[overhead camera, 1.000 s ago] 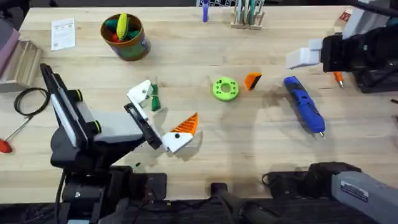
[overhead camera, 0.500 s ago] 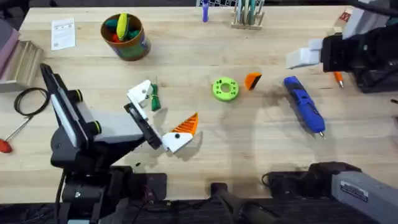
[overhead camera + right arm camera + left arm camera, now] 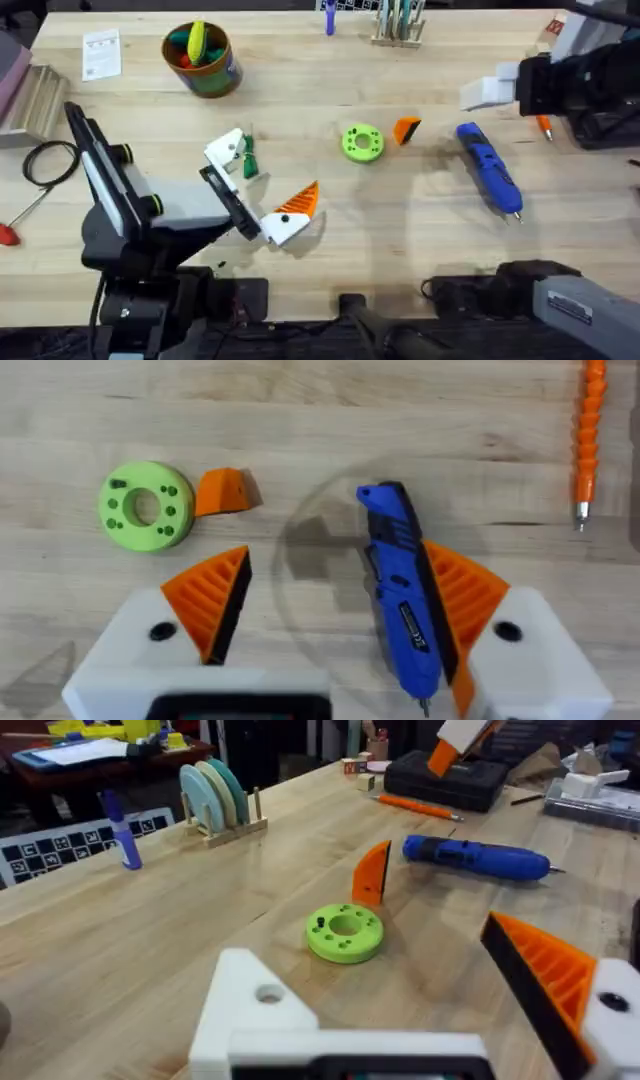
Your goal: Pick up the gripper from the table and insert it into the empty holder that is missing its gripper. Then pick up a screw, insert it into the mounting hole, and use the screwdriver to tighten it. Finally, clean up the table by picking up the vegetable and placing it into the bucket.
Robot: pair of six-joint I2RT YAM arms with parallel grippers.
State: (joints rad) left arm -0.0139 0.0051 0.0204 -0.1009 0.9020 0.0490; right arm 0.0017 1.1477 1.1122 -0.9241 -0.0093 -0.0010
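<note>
Overhead: a small orange wedge (image 3: 406, 130) lies on the counter (image 3: 400, 230) just beside a green disc (image 3: 362, 142), with the blue screwdriver (image 3: 490, 167) nearby. Left wrist: the left tool (image 3: 400, 1020) stands wide, empty. Right wrist: the right tool (image 3: 335, 625) spreads wide above the screwdriver.

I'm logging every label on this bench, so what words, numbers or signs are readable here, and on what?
None can be read.
White paper card: printed lines, too small to read.
Blue screwdriver: a dark label on its body, too blurred to read.
Black-and-white marker sheet: square patterns, no words.
</note>
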